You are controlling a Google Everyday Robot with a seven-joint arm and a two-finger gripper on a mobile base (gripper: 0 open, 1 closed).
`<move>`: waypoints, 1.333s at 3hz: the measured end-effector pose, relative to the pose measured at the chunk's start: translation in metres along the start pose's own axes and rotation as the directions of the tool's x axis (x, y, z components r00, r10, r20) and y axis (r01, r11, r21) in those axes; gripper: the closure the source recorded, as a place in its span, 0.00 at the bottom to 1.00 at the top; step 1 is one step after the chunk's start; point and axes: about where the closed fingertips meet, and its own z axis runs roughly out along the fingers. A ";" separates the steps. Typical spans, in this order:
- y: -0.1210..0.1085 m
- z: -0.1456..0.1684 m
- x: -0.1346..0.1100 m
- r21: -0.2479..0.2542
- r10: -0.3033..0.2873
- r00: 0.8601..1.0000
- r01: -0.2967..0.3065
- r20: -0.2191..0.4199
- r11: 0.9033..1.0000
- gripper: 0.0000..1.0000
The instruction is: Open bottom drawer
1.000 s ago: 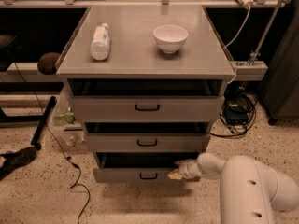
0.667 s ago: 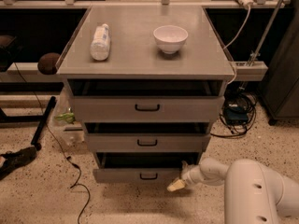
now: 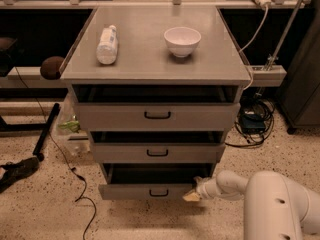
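Though the claw (image 3: pixel 192 196) sits beside the bottom drawer (image 3: pixel 127 191), its grip is unclear.

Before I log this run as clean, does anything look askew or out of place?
The bottle lies on its side on the cabinet top. The gripper sits at the bottom drawer's right end, off its handle.

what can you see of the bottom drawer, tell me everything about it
The bottom drawer is the lowest of three in the grey cabinet, just above the speckled floor. Its front is flat, matte grey, with a small black bar handle at its centre. It stands partly pulled out, with a dark gap behind the front; the inside is too dark to read. The gripper sits low at the front's right end, seemingly against it.
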 end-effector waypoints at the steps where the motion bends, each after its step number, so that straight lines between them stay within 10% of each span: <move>1: 0.001 -0.005 0.000 0.002 -0.001 1.000 0.001 -0.003 1.000 0.66; 2: 0.000 -0.009 -0.001 0.002 -0.002 1.000 0.002 -0.002 1.000 0.89; 4: 0.021 -0.017 0.016 0.009 -0.008 1.000 0.008 -0.010 1.000 1.00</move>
